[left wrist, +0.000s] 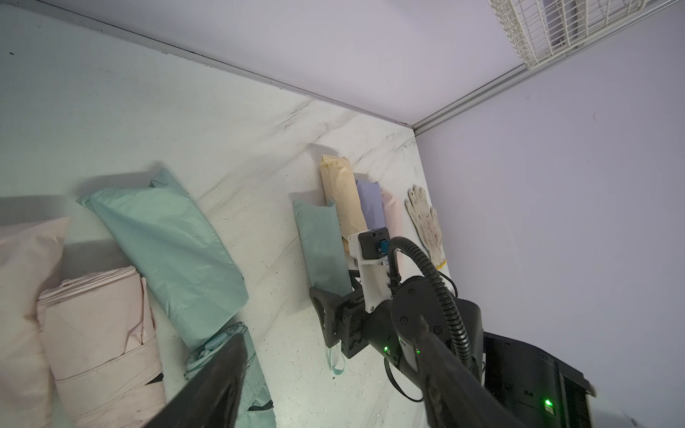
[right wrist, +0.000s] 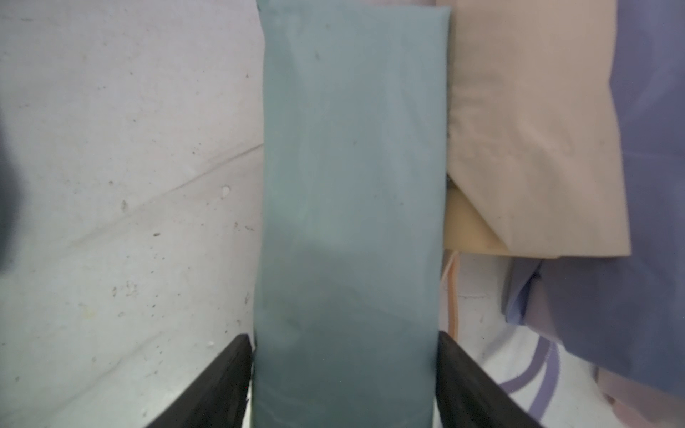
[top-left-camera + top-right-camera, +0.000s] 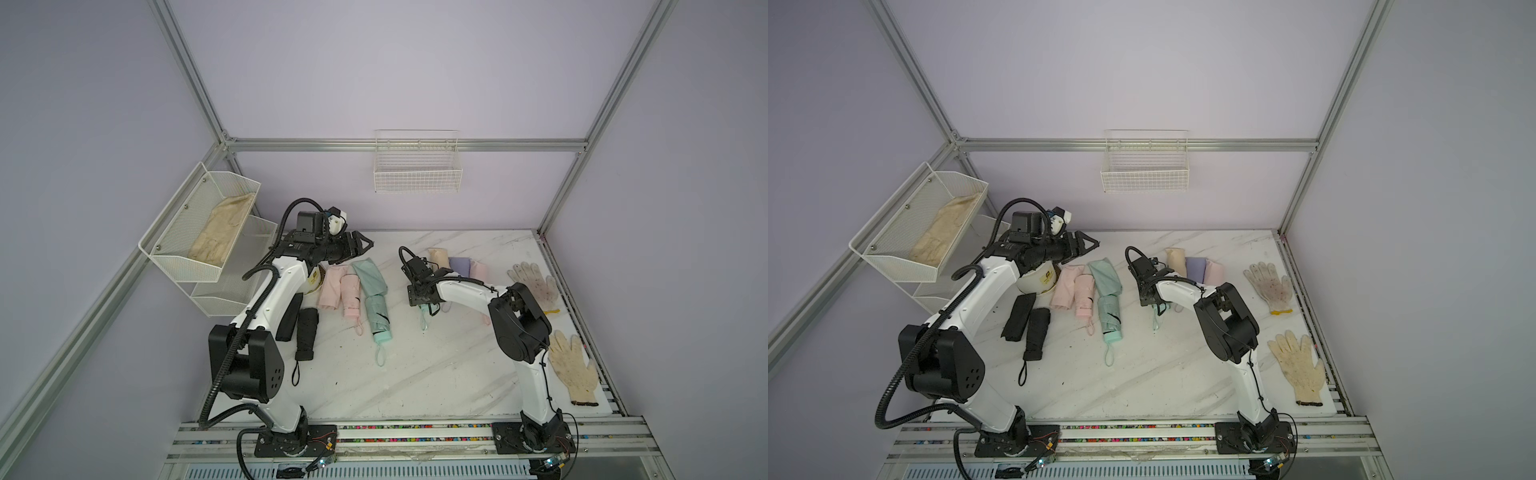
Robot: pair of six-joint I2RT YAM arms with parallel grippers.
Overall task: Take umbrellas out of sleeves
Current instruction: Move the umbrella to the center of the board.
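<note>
My right gripper (image 2: 344, 341) is closing onto a plump mint-green fabric sleeve (image 2: 352, 166), one black finger against each long edge. I judge the grip is meant to pin the pouch while the umbrella inside is drawn out; how firm it will be I can't tell. In a top view this sits just right of centre, and a mint wrist loop (image 3: 424, 321) pokes out below the wrist, so the open end faces the bottom of the frame.

Touching that sleeve lies a filled pale yellow sleeve (image 2: 530, 148), then a lavender sleeve (image 2: 648, 185) and a pink filled sleeve (image 3: 478, 270), packed in a row. A side squeeze could snag the yellow one.

My left gripper (image 3: 363, 245), upper left of centre, hovers over the marble table (image 3: 415, 374) with jaws spread and empty, placed, I think, to take the handle.

Below it lie the finished pairs:
- a black pleated umbrella (image 3: 306, 334) beside a flat black sleeve (image 3: 289, 318)
- a pink pleated umbrella (image 3: 350, 297) beside a limp pink sleeve (image 3: 330, 291)
- a mint pleated umbrella (image 3: 380, 311) under an emptied mint sleeve (image 3: 370, 276)

Two knit gloves (image 3: 534, 286) rest at the right edge, out of play.
</note>
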